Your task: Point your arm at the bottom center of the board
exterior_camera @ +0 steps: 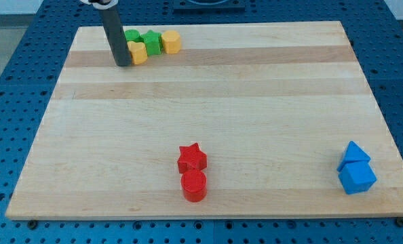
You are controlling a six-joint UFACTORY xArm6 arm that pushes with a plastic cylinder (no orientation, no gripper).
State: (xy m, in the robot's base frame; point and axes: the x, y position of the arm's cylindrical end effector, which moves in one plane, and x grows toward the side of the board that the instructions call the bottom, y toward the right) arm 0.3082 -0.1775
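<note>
2 red blocks (193, 173) sit bottom centre; my tip (123, 63) touches yellow block (138, 51).

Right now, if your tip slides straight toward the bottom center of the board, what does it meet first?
Probably nothing until the red pair. My tip sits at the view's top left, beside the yellow block. The line down-right crosses bare board, then reaches the red star, with the red cylinder just below it.

Green block (131, 35) half behind rod (115, 37).

Star (192, 158) just above cylinder (194, 185)
</note>
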